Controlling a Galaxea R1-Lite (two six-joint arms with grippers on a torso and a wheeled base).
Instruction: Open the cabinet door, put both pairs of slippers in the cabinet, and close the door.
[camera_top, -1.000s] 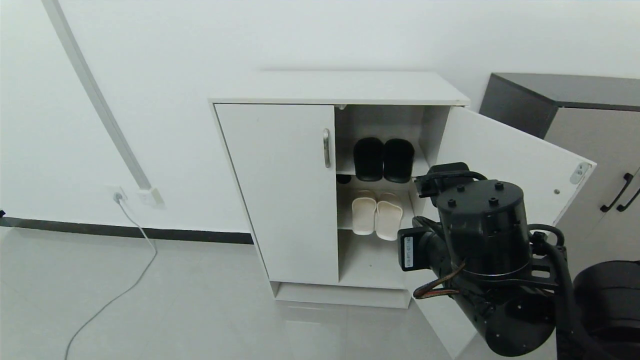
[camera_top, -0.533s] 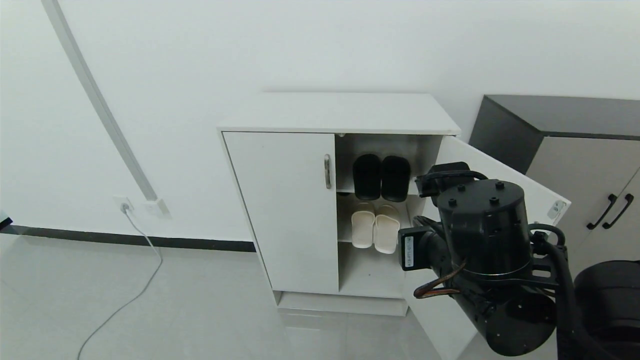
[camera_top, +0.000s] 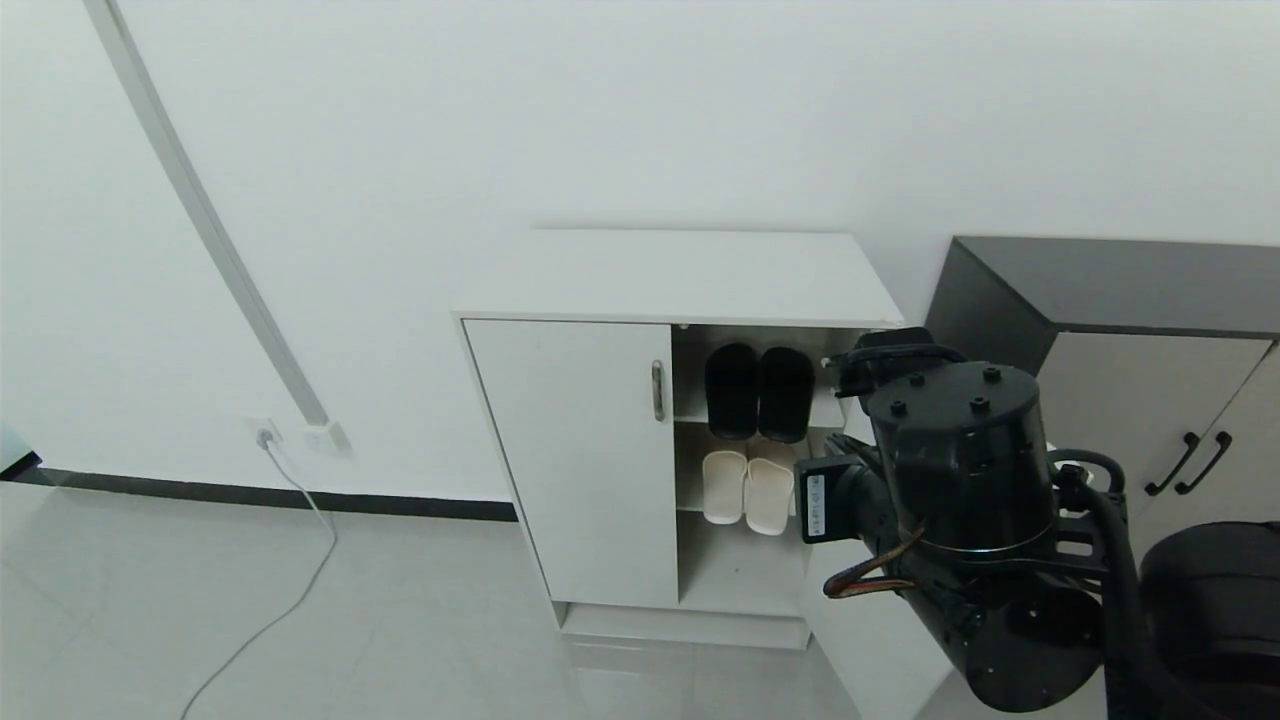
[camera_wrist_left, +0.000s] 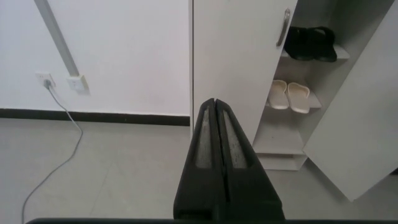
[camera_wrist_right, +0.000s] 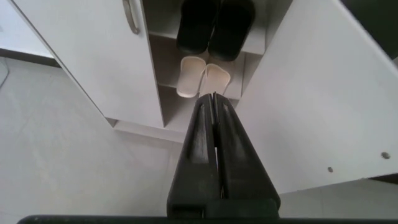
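Right gripper (camera_wrist_right: 214, 98), fingers pressed together and empty, faces the open cabinet (camera_top: 690, 275). Just beyond its tips: cream slippers (camera_wrist_right: 203, 78) on the middle shelf, black slippers (camera_wrist_right: 216, 22) one shelf above. Open door (camera_wrist_right: 311, 93) alongside. Left gripper (camera_wrist_left: 214, 106) likewise closed, empty, cabinet well ahead.

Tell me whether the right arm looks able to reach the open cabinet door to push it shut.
Probably yes. The open door stands close beside the right arm with nothing between them; its jaws are shut and empty.

Black arm (camera_top: 960, 480) — screw-studded cap (camera_top: 945, 385); white label (camera_top: 812, 503); brown cable (camera_top: 868, 572).
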